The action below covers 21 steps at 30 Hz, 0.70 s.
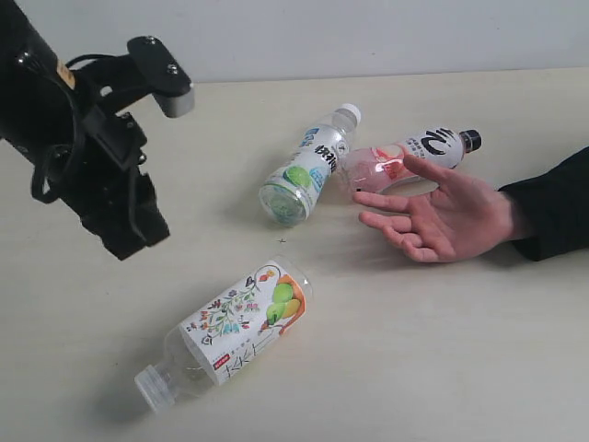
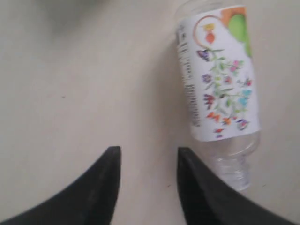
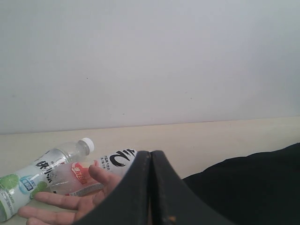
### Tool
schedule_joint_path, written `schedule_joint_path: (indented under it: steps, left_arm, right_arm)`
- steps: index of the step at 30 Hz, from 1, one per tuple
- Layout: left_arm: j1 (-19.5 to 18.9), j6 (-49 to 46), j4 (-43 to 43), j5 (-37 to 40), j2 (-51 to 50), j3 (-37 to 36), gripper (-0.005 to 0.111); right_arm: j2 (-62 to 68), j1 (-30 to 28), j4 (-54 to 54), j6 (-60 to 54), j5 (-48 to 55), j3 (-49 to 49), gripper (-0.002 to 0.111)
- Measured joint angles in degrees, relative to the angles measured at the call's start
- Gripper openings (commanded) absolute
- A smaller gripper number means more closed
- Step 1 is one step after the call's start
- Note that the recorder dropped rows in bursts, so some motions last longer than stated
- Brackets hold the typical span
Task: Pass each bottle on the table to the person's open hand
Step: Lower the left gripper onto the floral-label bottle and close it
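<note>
Holding nothing in the left pincer (image 2: 149, 157): jaws parted partway, bare table (image 1: 460, 368) showing between them, up over the near left. Keeping the right pincer (image 3: 151, 154) pressed shut, also empty, low on the right on the near side of the open hand (image 1: 442, 216).

Lying on its side at the near middle, cap toward the near left: the flowered bottle (image 1: 241, 327), just beside the left pincer's tips, not between them. Farther off, close by the fingers of the hand: a green-and-blue bottle (image 1: 304, 168) and a pink bottle (image 1: 405, 157) with a black cap.

Could roll away if nudged by one jaw, being round and unpropped. Could slip free if pinched at the narrow neck or across the slick label. Might close on air if lowered straight down from here. Might clip the far bottles or the fingers on the way across.
</note>
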State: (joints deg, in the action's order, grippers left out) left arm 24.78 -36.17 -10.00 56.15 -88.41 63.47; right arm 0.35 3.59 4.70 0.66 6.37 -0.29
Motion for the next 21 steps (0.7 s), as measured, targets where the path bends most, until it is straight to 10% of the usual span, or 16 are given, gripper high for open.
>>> schedule_joint_path:
  steps: [10, 21]
  left_arm:
    - [12.05, 17.27, -1.00, 0.41, -3.88, 0.00, 0.071]
    - [13.76, 20.52, 0.51, -6.29, -10.92, 0.00, 0.088]
  right_arm:
    - [0.00, 0.00, 0.00, 0.00, 0.00, 0.00, 0.000]
    - [0.00, 0.00, 0.00, 0.00, 0.00, 0.00, 0.000]
